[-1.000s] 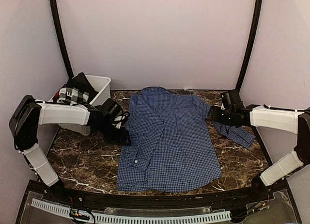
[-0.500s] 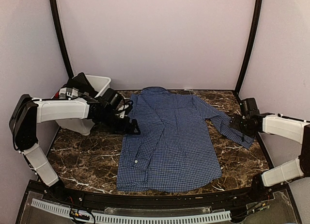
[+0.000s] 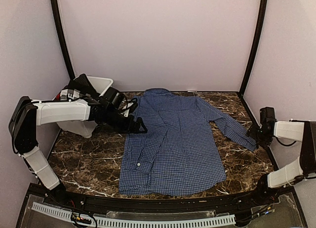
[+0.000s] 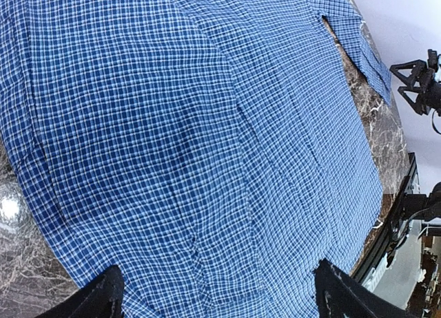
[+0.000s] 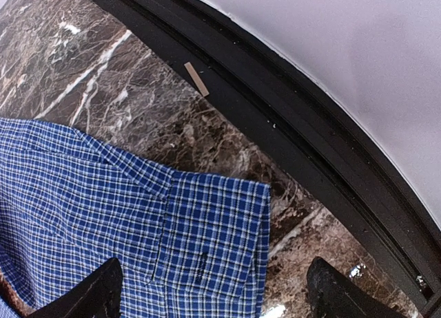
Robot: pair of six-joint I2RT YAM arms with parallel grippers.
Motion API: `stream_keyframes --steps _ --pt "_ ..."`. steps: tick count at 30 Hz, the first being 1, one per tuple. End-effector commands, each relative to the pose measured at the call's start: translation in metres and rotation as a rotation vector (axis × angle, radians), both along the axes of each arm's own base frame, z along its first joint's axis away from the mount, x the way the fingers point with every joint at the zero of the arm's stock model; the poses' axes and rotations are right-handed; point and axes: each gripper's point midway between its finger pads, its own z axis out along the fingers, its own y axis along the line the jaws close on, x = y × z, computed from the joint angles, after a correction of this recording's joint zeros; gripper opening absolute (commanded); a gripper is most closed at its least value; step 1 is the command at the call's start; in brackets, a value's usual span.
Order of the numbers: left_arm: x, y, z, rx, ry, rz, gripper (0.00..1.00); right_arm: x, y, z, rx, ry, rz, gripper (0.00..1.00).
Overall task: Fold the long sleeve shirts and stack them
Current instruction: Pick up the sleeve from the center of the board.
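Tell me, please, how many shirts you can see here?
2: the blue checked shirt lies spread on the table; a black-and-white checked one is bundled in the white bin, which may hide more.

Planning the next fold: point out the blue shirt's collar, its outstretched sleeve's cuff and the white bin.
shirt collar (image 3: 158, 92), top external view, middle of the collar.
sleeve cuff (image 5: 210, 239), right wrist view, centre of the cuff panel.
white bin (image 3: 105, 85), top external view, bare wall near its rim.

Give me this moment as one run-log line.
blue checked cloth button-up shirt spread flat | left claw open, empty, at shirt's edge | right claw open, empty, over sleeve cuff
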Motion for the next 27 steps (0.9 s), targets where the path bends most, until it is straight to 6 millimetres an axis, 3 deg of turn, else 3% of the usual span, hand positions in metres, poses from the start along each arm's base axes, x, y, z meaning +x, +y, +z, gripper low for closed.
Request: stream_keyframes --steps 1,10,18,21,24,27 --pt "-0.001 -0.013 0.044 -0.109 -0.072 -0.026 0.95 0.007 -0.001 -0.007 0.06 -0.022 0.015 0.87" --pt "-0.004 -0.014 0.057 -0.139 -0.086 -0.036 0.95 0.009 0.001 -0.03 0.132 0.016 0.02 0.68" --pt "-0.004 -0.016 0.056 -0.159 -0.076 -0.021 0.95 0.01 0.003 -0.039 0.131 0.044 0.062 0.34" --pt "0.001 -0.019 0.056 -0.168 -0.077 -0.011 0.95 0.016 0.003 -0.032 0.118 0.029 0.088 0.14" --pt "0.006 -0.022 0.059 -0.18 -0.081 0.003 0.95 0.026 0.003 -0.019 0.106 -0.002 0.117 0.01" --pt "0.011 -0.025 0.058 -0.185 -0.075 0.017 0.95 0.04 0.004 0.0 0.095 -0.052 0.158 0.0"
